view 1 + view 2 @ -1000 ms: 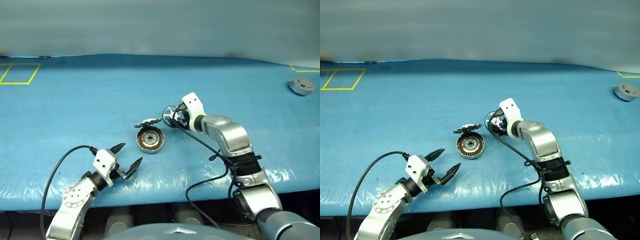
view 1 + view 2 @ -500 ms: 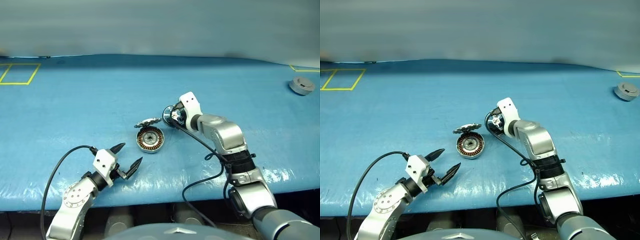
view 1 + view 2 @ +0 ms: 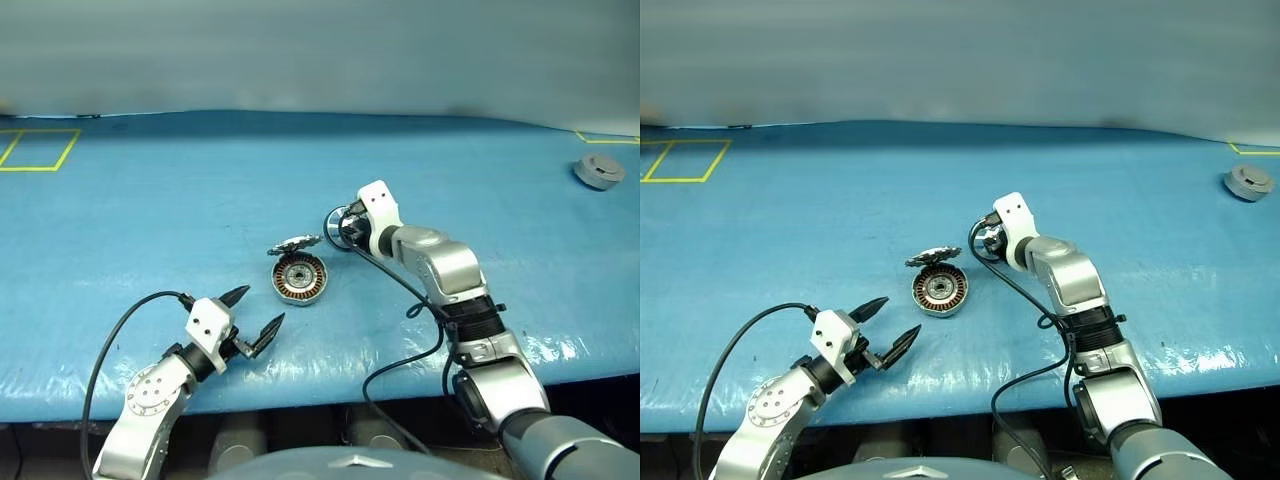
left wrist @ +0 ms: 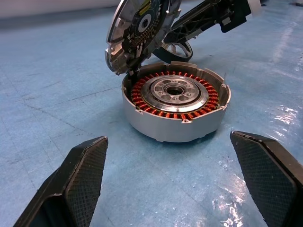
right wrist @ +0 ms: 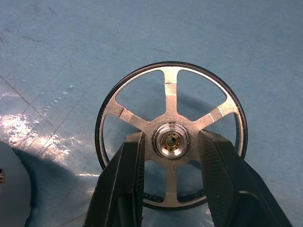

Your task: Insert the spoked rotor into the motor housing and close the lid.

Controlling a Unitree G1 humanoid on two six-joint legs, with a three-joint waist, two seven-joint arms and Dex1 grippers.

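Closing in on the hub: right gripper (image 5: pixel 170 142), jaws spread wider a second ago, now drawing in to flank the hub of the spoked rotor (image 5: pixel 171 134), fingers (image 5: pixel 127 175) poking down through the gaps between spokes; impossible to tell whether pads are actually pressing the hub yet. Lying flat on the blue table (image 3: pixel 140 220), rotor showing its face upward, axis pointing straight up, sitting just right of the motor housing (image 3: pixel 300 277) and slightly farther from the robot. Resting open-side up near mid-table, housing baring its ring of copper windings, with the lid (image 4: pixel 137 30) standing raised on its hinge at the far rim, tilted over the shell. Hanging in the same spot as a second ago, left gripper (image 3: pixel 253 318) gaping wide and empty, aiming at the housing from the near side.
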